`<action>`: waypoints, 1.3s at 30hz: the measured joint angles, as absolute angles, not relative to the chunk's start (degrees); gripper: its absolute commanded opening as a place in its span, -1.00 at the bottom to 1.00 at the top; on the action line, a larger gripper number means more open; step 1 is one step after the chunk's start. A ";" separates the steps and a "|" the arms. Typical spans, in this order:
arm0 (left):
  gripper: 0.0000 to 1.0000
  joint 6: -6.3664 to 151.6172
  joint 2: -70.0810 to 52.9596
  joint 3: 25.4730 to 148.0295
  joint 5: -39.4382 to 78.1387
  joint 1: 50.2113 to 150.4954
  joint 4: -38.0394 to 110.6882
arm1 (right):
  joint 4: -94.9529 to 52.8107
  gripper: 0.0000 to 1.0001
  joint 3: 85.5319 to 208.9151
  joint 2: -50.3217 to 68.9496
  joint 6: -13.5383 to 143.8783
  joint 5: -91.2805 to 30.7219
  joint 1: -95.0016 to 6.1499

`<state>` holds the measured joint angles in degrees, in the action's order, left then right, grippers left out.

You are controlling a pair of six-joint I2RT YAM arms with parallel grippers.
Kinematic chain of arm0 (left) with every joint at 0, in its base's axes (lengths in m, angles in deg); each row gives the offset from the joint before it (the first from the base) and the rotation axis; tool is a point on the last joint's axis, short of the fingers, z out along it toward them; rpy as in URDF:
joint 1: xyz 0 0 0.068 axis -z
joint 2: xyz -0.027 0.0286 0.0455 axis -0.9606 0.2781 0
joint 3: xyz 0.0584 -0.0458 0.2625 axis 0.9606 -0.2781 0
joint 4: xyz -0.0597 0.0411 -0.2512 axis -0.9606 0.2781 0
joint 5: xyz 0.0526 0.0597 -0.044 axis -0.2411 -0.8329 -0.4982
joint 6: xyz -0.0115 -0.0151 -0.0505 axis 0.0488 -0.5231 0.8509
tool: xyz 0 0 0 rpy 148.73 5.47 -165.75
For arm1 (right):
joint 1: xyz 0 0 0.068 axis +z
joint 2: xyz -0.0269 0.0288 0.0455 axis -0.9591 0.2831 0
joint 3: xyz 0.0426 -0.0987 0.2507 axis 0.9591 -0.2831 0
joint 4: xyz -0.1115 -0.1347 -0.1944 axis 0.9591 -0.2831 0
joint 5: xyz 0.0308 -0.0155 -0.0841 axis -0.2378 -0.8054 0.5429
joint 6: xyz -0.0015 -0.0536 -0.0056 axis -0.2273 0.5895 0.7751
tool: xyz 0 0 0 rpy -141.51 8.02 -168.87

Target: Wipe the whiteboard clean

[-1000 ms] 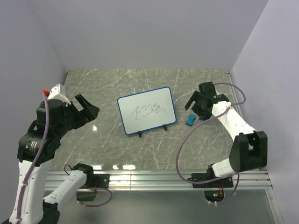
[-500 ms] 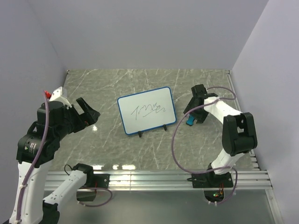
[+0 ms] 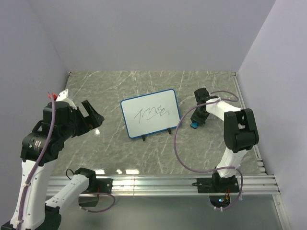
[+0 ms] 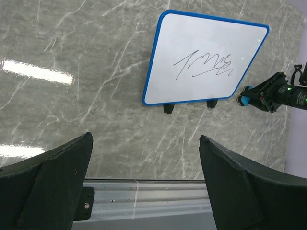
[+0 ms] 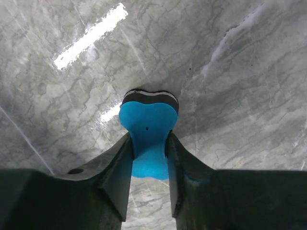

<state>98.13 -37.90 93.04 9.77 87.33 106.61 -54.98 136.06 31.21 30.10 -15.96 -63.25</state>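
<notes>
Top external: whiteboard (image 3: 150, 114) mid-table, propped at a tilt on marble table (image 3: 110, 86), rotated a little so the long edges run roughly 8-to-2 o'clock. Blue rounded frame intact all round, two black feet poking out at the 6 o'clock edge. Dark scribble (image 3: 152, 113) across the middle of the white face, none of it wiped.

Right gripper (image 3: 196, 120) down at 3–4 o'clock of the board, near its corner there but not touching the frame. Clamped on the blue eraser (image 3: 194, 125).

Right wrist: confirms the pinch, with both fingers pressed into the blue foam sides and the foam visibly squeezed in between them. Black felt layer at the far end of the block, facing the marble. Cannot tell whether felt touches the table or hangs just above. Bare marble all around the block, nothing else near.

Left gripper (image 3: 91, 115) at 9 o'clock of the board, well apart, raised off the surface, jaws spread wide, holding nothing.

Left wrist: looks across open marble to the board at 12–1 o'clock, eraser tip just beside the board's 4 o'clock corner.

Free room: wide marble strip from board to back wall at 12 o'clock, open lane at 9 o'clock up to the left gripper, another wide strip at 6 o'clock down to the metal rail (image 3: 158, 182). Tightest at 3 o'clock, taken by the right arm.
</notes>
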 measured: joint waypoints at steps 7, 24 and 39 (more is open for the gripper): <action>0.99 97.67 -37.29 91.66 9.77 87.33 106.28 | -54.32 -1.00 134.90 30.16 29.90 -15.52 -63.31; 0.99 95.59 -36.70 64.58 20.32 87.70 75.68 | -66.54 -1.00 134.57 1.88 33.33 -17.18 -63.42; 0.96 88.99 -13.07 60.21 31.51 80.09 47.86 | -83.92 -1.00 133.61 -25.51 34.36 -19.26 -63.40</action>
<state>88.99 -13.07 60.21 31.51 80.09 47.86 -83.92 133.61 -25.51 34.36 -19.26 -63.40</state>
